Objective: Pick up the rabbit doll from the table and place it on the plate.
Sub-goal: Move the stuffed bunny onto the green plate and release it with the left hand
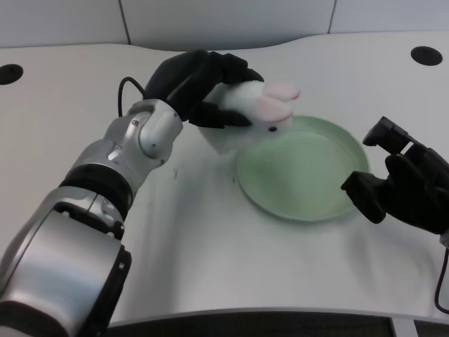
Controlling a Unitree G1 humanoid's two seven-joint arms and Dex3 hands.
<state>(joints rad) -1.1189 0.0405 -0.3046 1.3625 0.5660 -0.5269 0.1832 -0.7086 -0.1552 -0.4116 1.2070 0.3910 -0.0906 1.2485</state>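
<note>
The left hand (200, 88) wraps its fingers around the white rabbit doll (256, 112), gripping its body so the pink ears and face poke out toward three o'clock. The doll hangs above the green plate (337, 200) at its ten o'clock rim, apparently lifted to clear the edge before lowering.

Bright, even overhead light washes the white table (210, 232) – shadows stay soft and faint, a mild sheen lies on the silver forearm (63, 253), and the picture is slightly soft throughout.
</note>
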